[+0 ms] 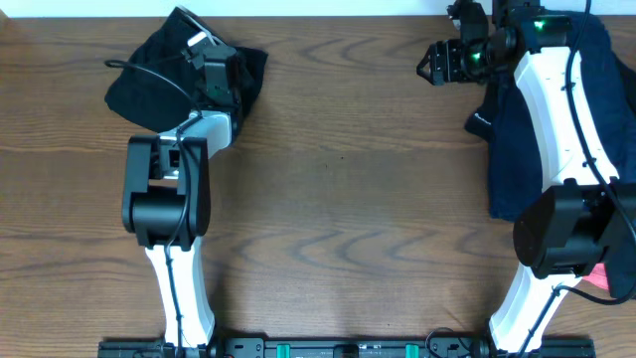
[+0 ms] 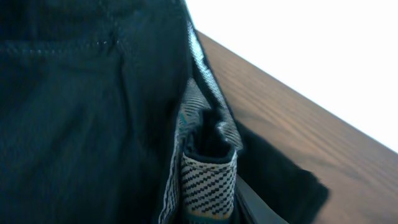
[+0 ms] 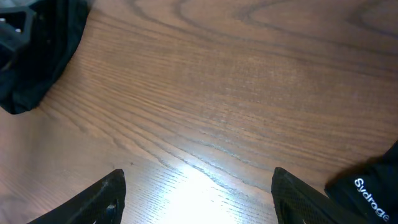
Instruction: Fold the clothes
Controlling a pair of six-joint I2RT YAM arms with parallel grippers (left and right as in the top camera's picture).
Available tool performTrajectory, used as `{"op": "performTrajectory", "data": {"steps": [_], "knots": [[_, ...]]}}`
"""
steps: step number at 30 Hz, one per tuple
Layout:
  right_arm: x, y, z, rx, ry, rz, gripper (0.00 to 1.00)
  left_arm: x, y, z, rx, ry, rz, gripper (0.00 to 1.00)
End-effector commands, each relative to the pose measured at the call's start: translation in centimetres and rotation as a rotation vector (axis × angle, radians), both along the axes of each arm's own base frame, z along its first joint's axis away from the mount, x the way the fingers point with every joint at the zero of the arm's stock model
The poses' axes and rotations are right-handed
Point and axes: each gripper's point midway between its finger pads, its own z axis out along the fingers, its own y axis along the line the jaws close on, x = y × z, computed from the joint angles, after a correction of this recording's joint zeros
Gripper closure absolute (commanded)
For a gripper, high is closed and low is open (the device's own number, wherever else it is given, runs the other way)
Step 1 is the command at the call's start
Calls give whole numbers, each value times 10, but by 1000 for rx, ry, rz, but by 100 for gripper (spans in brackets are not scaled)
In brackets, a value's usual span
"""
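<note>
At upper left, my left gripper (image 1: 207,62) pinches the bunched black shorts (image 1: 149,85) between narrowed fingers (image 2: 208,186), while my right gripper (image 1: 437,62) hangs wide open and empty at upper right, and I should let go of them now.

left arm (image 1: 169,204) and right arm (image 1: 550,109): glossy white shells, black joint housings, thin black cables. a green light (image 1: 540,24) glows at 12 o'clock on the right wrist. both end effectors have matte black fingers.
</note>
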Motion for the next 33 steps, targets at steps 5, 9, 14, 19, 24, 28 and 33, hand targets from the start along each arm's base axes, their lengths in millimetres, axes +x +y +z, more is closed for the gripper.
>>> {"op": "performTrajectory", "data": {"steps": [5, 9, 14, 19, 24, 28, 33], "knots": [[2, 0, -6, -9, 14, -27, 27, 10, 1, 2, 47, -23, -36, 71], [3, 2, -5, -7, 8, -27, 27, 14, -24, 16, 59, -40, -162, 51], [4, 4, -4, -8, 1, -22, 27, 4, -58, 39, 118, -5, -338, 2], [5, 4, -4, -7, -5, -22, 27, -11, -68, 84, 332, 11, -471, 2], [5, 4, -4, -6, -5, -22, 27, -23, -59, 107, 545, 43, -569, 2], [4, 6, -4, -7, -2, -17, 27, -29, -27, 90, 683, 163, -570, 2], [4, 11, -4, -7, -4, -8, 27, -31, 25, 58, 732, 275, -541, 2]]}}
